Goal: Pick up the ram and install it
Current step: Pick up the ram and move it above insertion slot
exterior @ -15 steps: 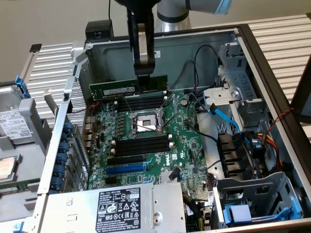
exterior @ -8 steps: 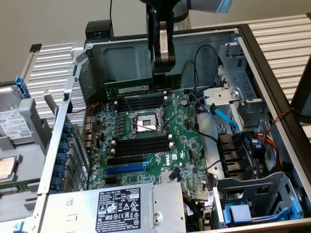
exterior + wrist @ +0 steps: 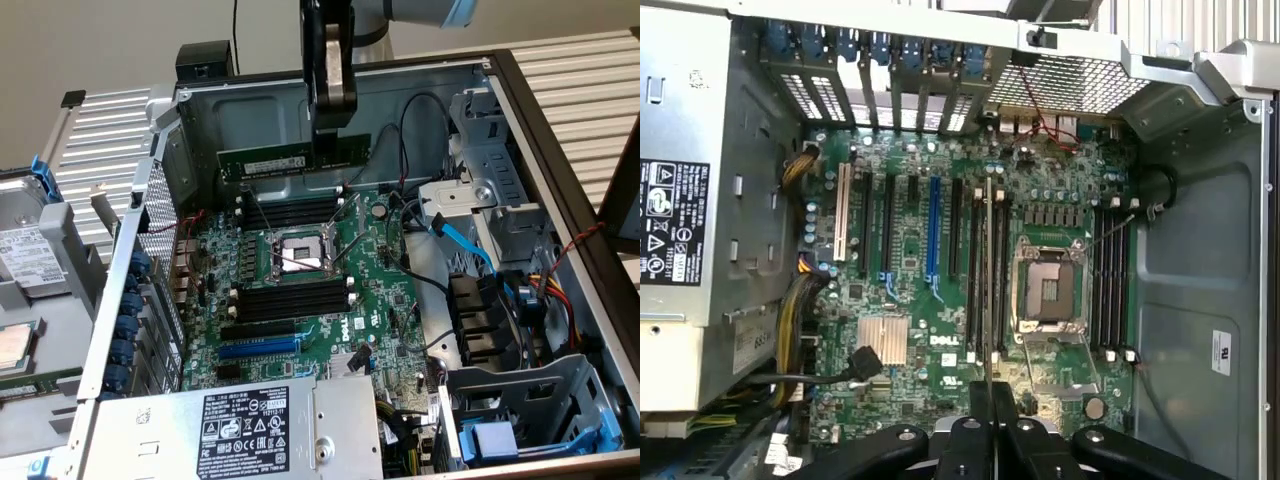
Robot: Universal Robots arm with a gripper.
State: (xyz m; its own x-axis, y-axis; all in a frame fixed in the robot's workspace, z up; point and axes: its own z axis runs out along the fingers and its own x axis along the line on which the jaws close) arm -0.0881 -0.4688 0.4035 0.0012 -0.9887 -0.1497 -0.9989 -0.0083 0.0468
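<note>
The ram (image 3: pixel 265 162) is a long green stick with a pale label, held level in the air above the back part of the green motherboard (image 3: pixel 380 300). My gripper (image 3: pixel 328 150) comes down from above and is shut on the ram near its right end in the exterior view. Below it lie black memory slots (image 3: pixel 290 212) behind the CPU socket (image 3: pixel 295 250), and more black slots (image 3: pixel 290 300) in front of it. In the wrist view my fingers (image 3: pixel 980 430) stand together over the board edge, with the slots (image 3: pixel 985 270) and socket (image 3: pixel 1050 290) beyond them.
The open computer case has a tall metal back wall (image 3: pixel 260 110). A silver power supply (image 3: pixel 240 430) sits at the front. A blue slot (image 3: pixel 258 348) lies near it. Blue and black cables (image 3: pixel 460 240) and a drive cage (image 3: pixel 520 420) crowd the exterior view's right.
</note>
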